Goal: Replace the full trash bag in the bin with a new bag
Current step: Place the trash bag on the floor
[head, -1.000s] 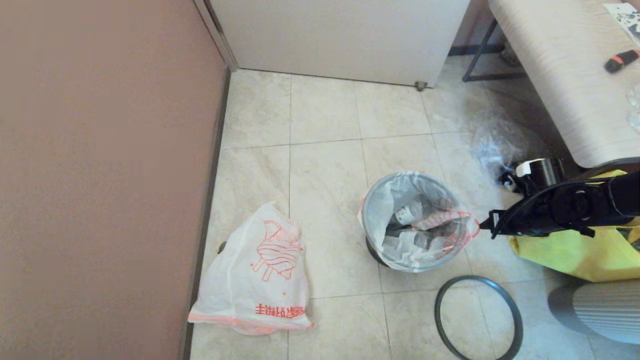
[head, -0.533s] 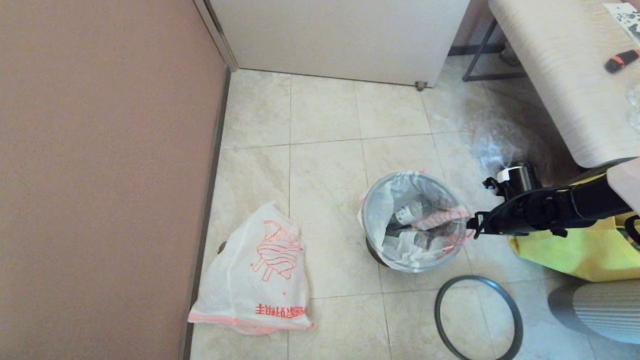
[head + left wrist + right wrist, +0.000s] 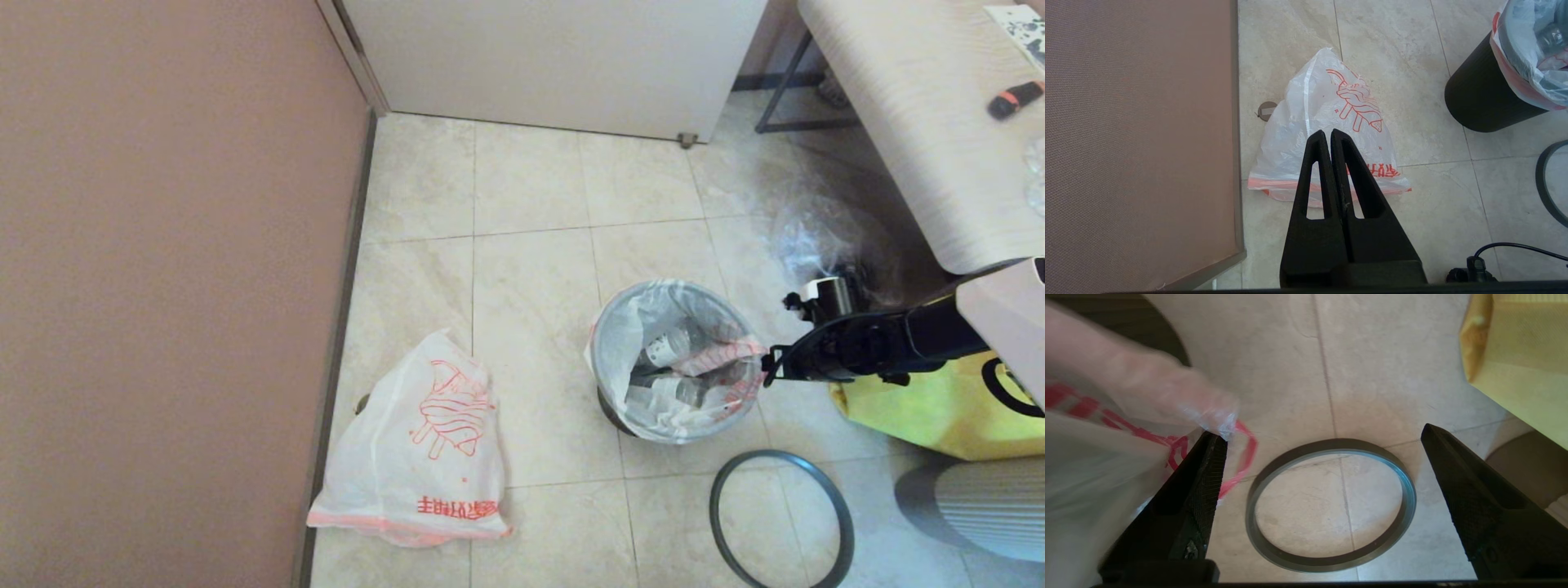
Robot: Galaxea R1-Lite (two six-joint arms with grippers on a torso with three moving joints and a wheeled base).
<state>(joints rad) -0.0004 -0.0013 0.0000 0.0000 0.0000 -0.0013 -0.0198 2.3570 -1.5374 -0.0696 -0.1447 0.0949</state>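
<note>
The full trash bag (image 3: 676, 371) sits in the black bin (image 3: 609, 408), its rim folded over the bin's edge and bottles showing inside. My right gripper (image 3: 768, 367) hangs open at the bin's right rim. In the right wrist view one fingertip (image 3: 1214, 443) touches the bag's edge (image 3: 1167, 400), and the bag's red edge pokes in between the fingers of the gripper (image 3: 1322, 430). The bin's grey hoop (image 3: 780, 456) lies on the floor near the bin. The limp new bag (image 3: 424, 441) lies flat by the wall. My left gripper (image 3: 1329, 132) hovers shut above the new bag (image 3: 1331, 94).
A yellow fabric tote (image 3: 939, 408) stands right of the bin, under my right arm. A clear crinkled bag (image 3: 816, 237) lies behind it beside a pale bench (image 3: 914, 122). A brown wall (image 3: 163, 286) closes the left side and a white panel (image 3: 555, 57) the back.
My right gripper has moved down a little at the bin's right rim. The bags, bin and hoop have not moved.
</note>
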